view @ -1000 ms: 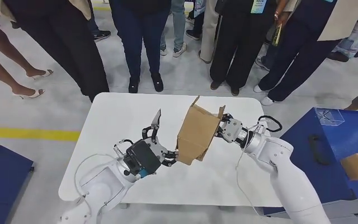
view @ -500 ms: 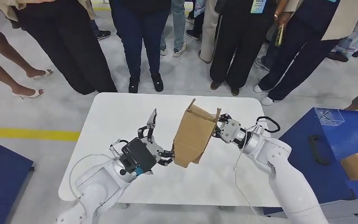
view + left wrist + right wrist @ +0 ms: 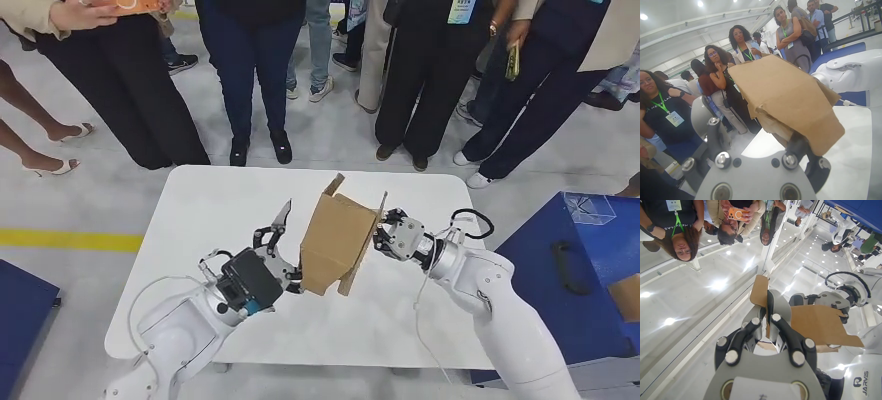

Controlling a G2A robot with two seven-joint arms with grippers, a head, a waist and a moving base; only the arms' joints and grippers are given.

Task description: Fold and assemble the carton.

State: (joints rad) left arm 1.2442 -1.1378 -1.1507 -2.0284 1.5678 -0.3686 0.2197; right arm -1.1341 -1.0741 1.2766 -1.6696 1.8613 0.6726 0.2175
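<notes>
A brown cardboard carton (image 3: 335, 242) hangs tilted above the middle of the white table (image 3: 210, 205), with its flaps loose at the top and bottom. My right gripper (image 3: 381, 238) is shut on a flap edge of the carton (image 3: 761, 291), pinching the thin cardboard between its fingers (image 3: 779, 306). My left gripper (image 3: 290, 250) stands wide open beside the carton's other side. One of its fingers (image 3: 797, 142) touches under the carton's lower corner (image 3: 791, 94), and the other (image 3: 698, 111) stays well apart from it.
Several people stand along the table's far edge. A blue cabinet (image 3: 575, 265) with a small clear box (image 3: 588, 207) on it stands to the right. Bare tabletop lies on both sides of the carton.
The right gripper has carried the carton a little to the left and turned it more upright. The left gripper stays open near the carton's lower corner.
</notes>
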